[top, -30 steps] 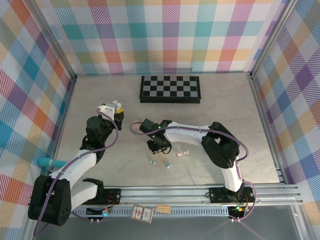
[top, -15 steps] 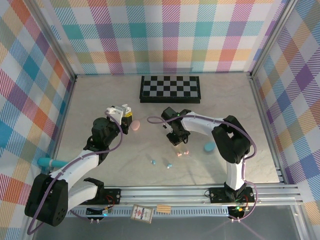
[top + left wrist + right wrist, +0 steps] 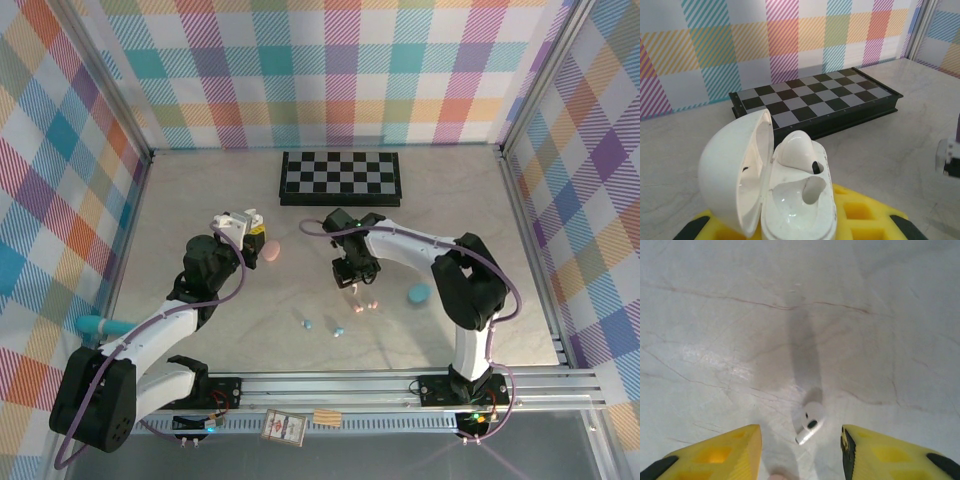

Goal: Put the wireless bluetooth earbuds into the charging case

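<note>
Overhead, shows a pale marble-patterned table [image 3: 200, 190] walled in pastel plaid, with a folded black-and-white chessboard [image 3: 340, 177] at upper centre. Left of centre, places the left gripper [image 3: 250, 226], with a pink oval plastic charging case [image 3: 268, 253] resting on the table just to its lower right. At centre, places the right gripper [image 3: 350, 278], aimed down at the table, jaws parted and gripping nothing. Just below that, shows two tiny pink plastic earbuds [image 3: 357, 309] lying side by side. Further toward lower left, shows two tiny teal plastic earbuds [image 3: 308, 324], slightly apart. To the right of the pink pair, shows a teal oval plastic charging case [image 3: 418, 293] beside the right arm.

From the left wrist, shows a white pebble-shaped plastic charging case [image 3: 790, 210] at lower centre, clamped tight between the left gripper's yellow fingers [image 3: 865, 220]. Stands open, lid tipped out to the left, hinge line and long axis running up the frame toward the chessboard. Holds one white seated earbud [image 3: 796, 147] in the upper socket, rounded top upward, with the lower socket an open hollow.

From the right wrist, shows a tiny white loose earbud [image 3: 809, 422] at lower centre, lying on the table between the two yellow fingers [image 3: 725, 452] and touching neither. Long axis tilted, running from lower left to upper right. Rounded head toward upper right, narrow end toward lower left, a small dark spot facing the camera.
</note>
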`<move>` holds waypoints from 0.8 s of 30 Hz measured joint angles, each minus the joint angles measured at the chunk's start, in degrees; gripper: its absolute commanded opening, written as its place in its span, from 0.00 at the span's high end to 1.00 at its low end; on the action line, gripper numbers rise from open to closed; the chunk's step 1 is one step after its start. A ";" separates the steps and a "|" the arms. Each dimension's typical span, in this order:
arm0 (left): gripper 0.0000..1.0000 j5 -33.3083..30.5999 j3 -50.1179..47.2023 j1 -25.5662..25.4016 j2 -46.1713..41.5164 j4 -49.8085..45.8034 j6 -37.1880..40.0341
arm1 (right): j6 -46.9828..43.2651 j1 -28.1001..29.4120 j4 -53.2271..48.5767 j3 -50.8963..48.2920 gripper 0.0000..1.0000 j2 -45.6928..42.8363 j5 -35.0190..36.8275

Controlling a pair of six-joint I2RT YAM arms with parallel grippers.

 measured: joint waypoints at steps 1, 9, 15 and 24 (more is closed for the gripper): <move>1.00 0.00 0.00 0.00 0.00 0.00 0.02 | 2.54 0.00 -0.85 0.44 0.53 -0.07 0.20; 1.00 0.46 0.00 0.00 -0.15 -0.31 0.50 | 13.90 0.00 -4.28 1.62 0.63 1.33 -0.48; 1.00 1.09 0.00 0.00 -0.28 -0.68 0.87 | 16.44 -0.07 -5.09 2.73 0.70 3.85 -1.20; 1.00 1.51 0.00 0.00 -0.28 -1.44 1.73 | 16.74 -1.14 -5.46 4.96 0.73 6.95 -2.03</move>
